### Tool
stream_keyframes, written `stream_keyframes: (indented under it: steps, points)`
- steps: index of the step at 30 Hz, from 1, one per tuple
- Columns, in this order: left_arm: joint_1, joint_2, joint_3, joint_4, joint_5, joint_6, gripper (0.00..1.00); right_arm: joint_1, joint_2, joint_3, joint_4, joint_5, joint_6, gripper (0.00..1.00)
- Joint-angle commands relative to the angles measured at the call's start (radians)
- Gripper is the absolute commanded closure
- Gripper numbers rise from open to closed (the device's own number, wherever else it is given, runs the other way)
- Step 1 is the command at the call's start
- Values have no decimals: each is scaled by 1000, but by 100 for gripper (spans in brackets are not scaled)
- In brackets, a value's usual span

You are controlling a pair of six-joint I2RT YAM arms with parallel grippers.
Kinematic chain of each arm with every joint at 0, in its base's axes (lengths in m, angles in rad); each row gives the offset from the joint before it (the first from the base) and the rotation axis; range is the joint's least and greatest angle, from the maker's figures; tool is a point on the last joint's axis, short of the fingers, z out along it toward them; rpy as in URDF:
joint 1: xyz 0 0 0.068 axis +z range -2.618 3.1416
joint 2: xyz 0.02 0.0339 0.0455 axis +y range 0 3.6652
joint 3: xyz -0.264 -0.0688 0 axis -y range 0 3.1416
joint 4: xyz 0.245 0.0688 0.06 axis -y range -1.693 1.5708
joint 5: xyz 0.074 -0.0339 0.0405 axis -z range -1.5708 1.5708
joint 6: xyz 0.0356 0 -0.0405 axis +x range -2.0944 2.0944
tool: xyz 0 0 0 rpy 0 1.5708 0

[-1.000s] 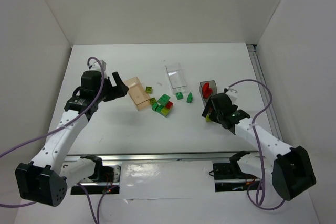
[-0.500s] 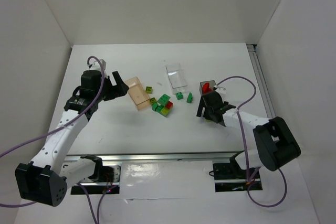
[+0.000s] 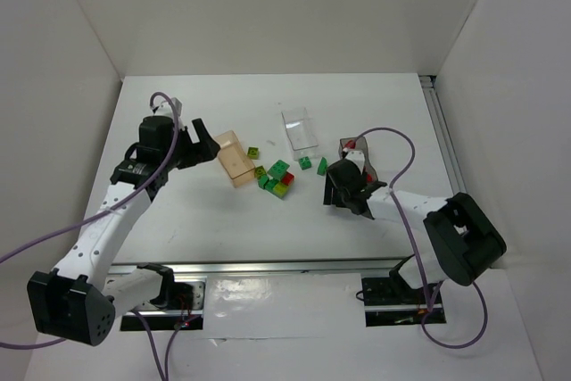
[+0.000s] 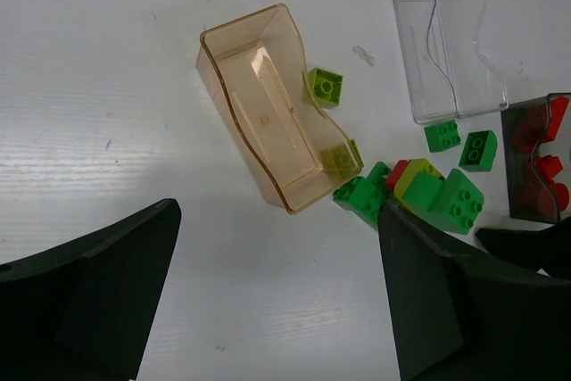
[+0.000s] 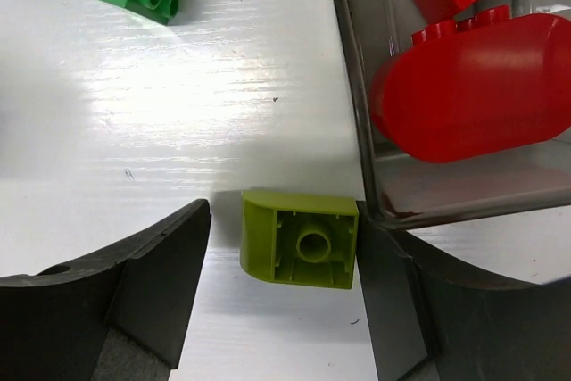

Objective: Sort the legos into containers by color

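Lime-green brick (image 5: 299, 238) on its side on table (image 5: 223, 113), beside reddish tray (image 5: 352, 104) corner | right gripper (image 5: 284, 247) fingers apart, straddling brick | left gripper (image 4: 278, 220) fingers apart, near peach tray (image 4: 268, 113)

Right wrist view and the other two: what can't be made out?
Right wrist: the reddish tray runs off the top and right edges; its red bricks cannot be counted.
Top: the right gripper covers the lime brick and part of the tray.
Left wrist: a finger of the left gripper hides part of the brick pile.
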Motion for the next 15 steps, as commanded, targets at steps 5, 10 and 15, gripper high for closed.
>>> stream_keyframes:
  steps: [5, 10, 15]
  points:
    - [-3, 14, 56, 32, 20, 3, 1, 37, 21, 21, -97, 23, 35, 51]
    - [-3, 3, 47, 22, 20, 3, 1, 65, 0, 92, -142, 23, 35, 61]
    - [-3, -17, 80, 1, 18, -8, 1, 65, -34, 240, -142, 12, -2, 61]
